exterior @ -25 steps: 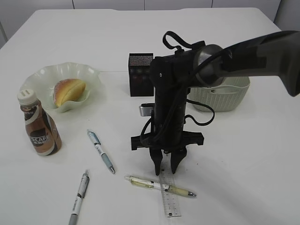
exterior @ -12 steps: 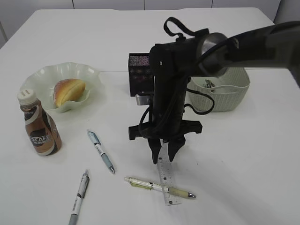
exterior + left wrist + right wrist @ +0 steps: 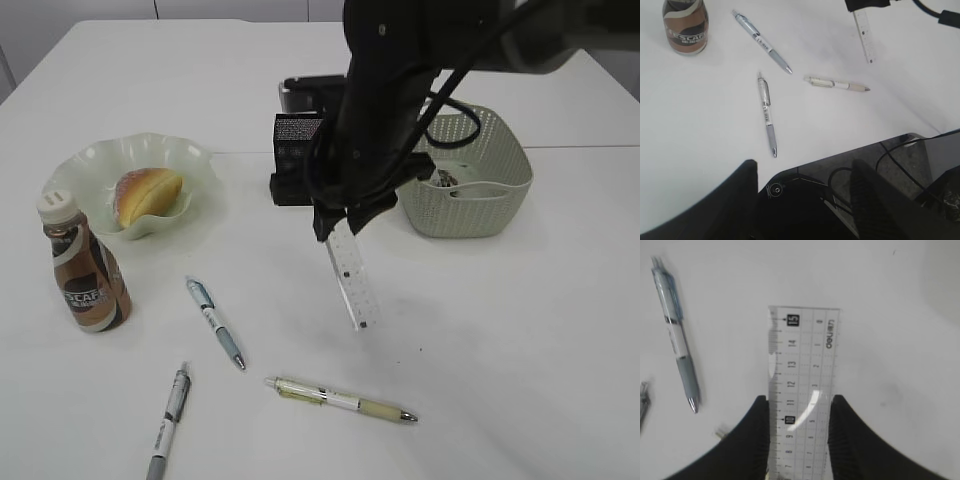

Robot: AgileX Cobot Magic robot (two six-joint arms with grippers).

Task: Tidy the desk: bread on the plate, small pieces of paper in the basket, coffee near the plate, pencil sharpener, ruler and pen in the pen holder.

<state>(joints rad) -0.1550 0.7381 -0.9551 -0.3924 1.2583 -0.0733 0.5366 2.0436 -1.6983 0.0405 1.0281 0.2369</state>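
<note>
My right gripper [image 3: 338, 222] is shut on the clear-white ruler [image 3: 350, 275], which hangs tilted above the desk [image 3: 520, 330], in front of the black mesh pen holder [image 3: 296, 140]. In the right wrist view the ruler [image 3: 802, 365] is squeezed at its edges between both fingers of that gripper [image 3: 799, 407]. Three pens [image 3: 216, 323] [image 3: 168, 410] [image 3: 340, 399] lie on the desk. The bread [image 3: 148, 195] sits in the green plate [image 3: 90, 160], with the coffee [image 3: 85, 270] beside it. My left gripper [image 3: 805, 175] stands open and empty over the desk's near edge. The pencil sharpener is out of view.
The grey-green basket [image 3: 480, 200] stands to the right of the pen holder, behind my right arm, with something small inside. Dark cables and the robot base [image 3: 910, 170] lie beyond the desk edge in the left wrist view.
My right gripper has lifted the ruler off the desk, away from the pen it lay across, and carried it up and back toward the pen holder.
</note>
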